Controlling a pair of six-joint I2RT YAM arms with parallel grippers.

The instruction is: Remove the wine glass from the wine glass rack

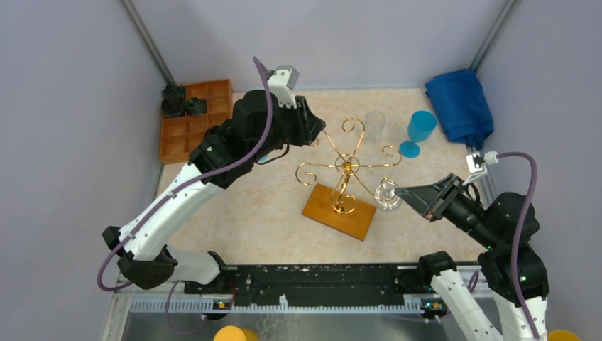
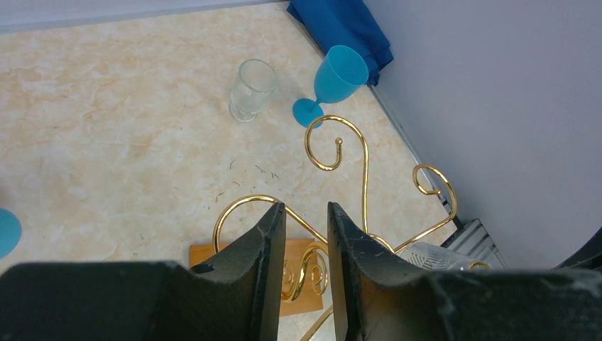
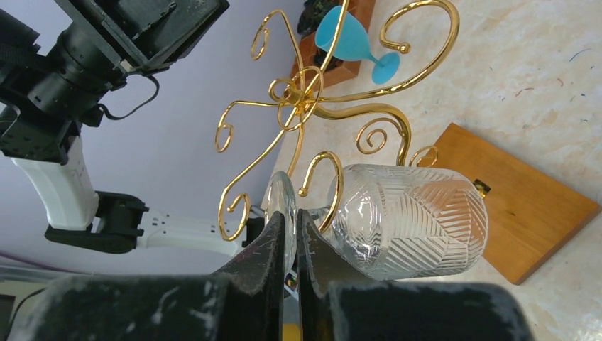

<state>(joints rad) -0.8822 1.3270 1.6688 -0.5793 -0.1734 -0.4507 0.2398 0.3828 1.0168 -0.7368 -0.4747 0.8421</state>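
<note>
Stem of wine glass hidden behind right gripper, whose jaws clamp its foot. Jaws of left gripper slightly apart, empty, beside wine glass rack.

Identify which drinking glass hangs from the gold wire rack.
The clear, line-patterned wine glass, gripped by the right tool; the plain clear glass and blue goblet stand on the table.

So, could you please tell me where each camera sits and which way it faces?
Top: above and behind the arms, looking down at the rack; both arms show.
Left wrist: above the rack, looking down past the left gripper at its scrolls and a blue goblet.
Right wrist: low, facing the rack past the right gripper, shut on the wine glass.
Shared: top and right wrist both see rack and wine glass.
</note>
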